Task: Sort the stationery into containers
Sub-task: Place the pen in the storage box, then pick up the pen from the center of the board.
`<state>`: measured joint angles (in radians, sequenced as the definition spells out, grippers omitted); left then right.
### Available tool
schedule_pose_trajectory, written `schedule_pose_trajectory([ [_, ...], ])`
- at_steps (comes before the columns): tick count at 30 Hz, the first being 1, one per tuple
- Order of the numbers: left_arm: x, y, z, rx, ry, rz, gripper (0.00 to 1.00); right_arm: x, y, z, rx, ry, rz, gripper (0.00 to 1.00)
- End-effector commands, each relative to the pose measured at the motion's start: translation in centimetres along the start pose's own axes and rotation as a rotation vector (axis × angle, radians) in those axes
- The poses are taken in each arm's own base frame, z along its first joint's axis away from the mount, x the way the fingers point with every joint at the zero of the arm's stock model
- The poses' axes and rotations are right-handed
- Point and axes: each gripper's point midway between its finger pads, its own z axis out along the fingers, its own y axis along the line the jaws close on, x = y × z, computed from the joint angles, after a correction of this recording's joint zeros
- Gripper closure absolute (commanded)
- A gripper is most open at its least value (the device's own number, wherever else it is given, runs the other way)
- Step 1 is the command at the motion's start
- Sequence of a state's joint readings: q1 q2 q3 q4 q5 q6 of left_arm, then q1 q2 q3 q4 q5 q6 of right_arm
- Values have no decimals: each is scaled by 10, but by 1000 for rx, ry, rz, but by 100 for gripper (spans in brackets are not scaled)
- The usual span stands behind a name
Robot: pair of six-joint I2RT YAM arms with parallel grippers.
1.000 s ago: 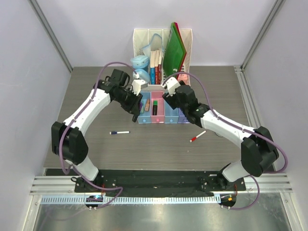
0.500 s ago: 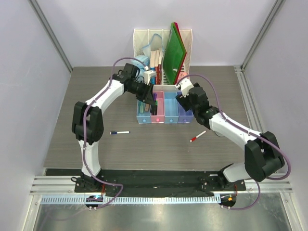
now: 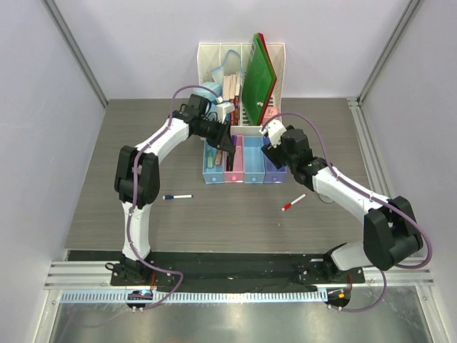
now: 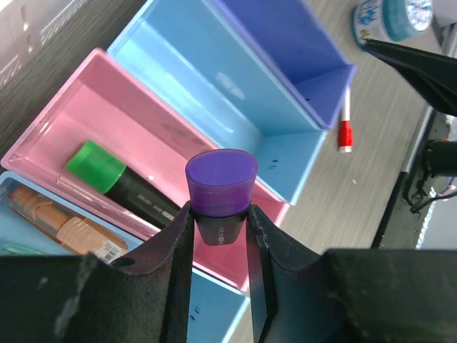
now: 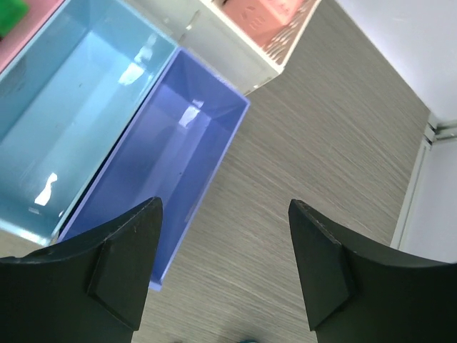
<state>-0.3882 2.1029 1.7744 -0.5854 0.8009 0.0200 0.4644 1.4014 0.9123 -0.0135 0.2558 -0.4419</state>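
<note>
My left gripper (image 3: 228, 145) is shut on a black marker with a purple end (image 4: 221, 179) and holds it above the pink tray (image 4: 50, 118). A green-ended marker (image 4: 107, 170) lies in that tray. The left light blue tray (image 4: 18, 189) holds an orange piece (image 4: 61, 223). The middle light blue tray (image 4: 214, 93) and the purple tray (image 4: 303, 53) look empty. My right gripper (image 3: 274, 148) is open and empty over the purple tray's (image 5: 157, 164) right edge. A blue-capped pen (image 3: 177, 196) and a red-capped pen (image 3: 293, 202) lie on the table. A blue-lidded pot (image 4: 389, 18) stands by the right arm.
The tall white file rack (image 3: 211, 57) with books, green folders (image 3: 257, 78) and pale blue cases stands just behind the trays. Grey side walls and rails bound the table (image 3: 153, 220) left and right.
My left arm swung right with the marker, from over the left blue tray to over the pink tray. My right gripper drew back to the right, to the purple tray's edge.
</note>
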Motion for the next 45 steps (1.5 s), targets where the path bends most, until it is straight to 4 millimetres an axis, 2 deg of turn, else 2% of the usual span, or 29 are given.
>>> schedule_pose_trajectory([
  [1,5,17,13,-43,10,-17,86,0,10,-3,-90,9,-95,24],
  [5,10,23,17,-50,29,-36,82,16,21,-12,-168,42,-194,23],
  [6,10,24,17,-54,29,-36,68,19,24,-13,-188,47,-217,23],
  [7,12,26,18,-59,33,-41,64,26,26,-18,-207,64,-241,23],
  [11,12,25,17,-62,35,-42,57,55,40,-29,-303,123,-345,23],
  [12,10,25,16,-63,31,-37,48,61,44,-31,-328,132,-378,23],
  [13,10,23,15,-60,31,-37,45,69,50,-35,-370,150,-393,23],
  [17,2,15,9,-51,12,-20,41,96,63,-41,-439,202,-441,23],
  [21,-8,-6,-11,-42,-5,0,37,118,79,-42,-515,232,-470,23],
  [24,2,-18,-26,-44,36,23,36,134,87,-42,-549,261,-496,23],
  [25,0,-25,-37,-65,33,62,36,141,89,-43,-558,273,-505,23],
  [26,12,-27,-42,-69,59,59,35,143,90,-42,-564,277,-509,23],
  [28,16,-34,-59,-109,65,119,35,147,92,-42,-572,277,-514,23],
  [29,32,-35,-64,-114,104,105,35,147,94,-43,-581,274,-517,23],
  [31,39,-41,-79,-149,110,139,35,150,94,-43,-583,279,-519,23],
  [34,66,-38,-95,-197,148,145,34,149,90,-43,-564,275,-539,23],
  [38,82,-34,-111,-258,155,157,34,127,78,-42,-495,219,-519,23],
  [40,95,-27,-115,-283,178,139,34,112,70,-48,-478,189,-518,23],
  [42,104,-17,-119,-328,207,122,34,109,66,-58,-497,206,-532,23],
  [43,113,-13,-121,-333,230,96,34,97,59,-63,-483,181,-534,23],
  [44,121,-6,-121,-350,256,76,34,99,58,-71,-500,199,-541,23],
  [45,126,-2,-121,-358,272,44,34,93,54,-74,-499,191,-550,23],
])
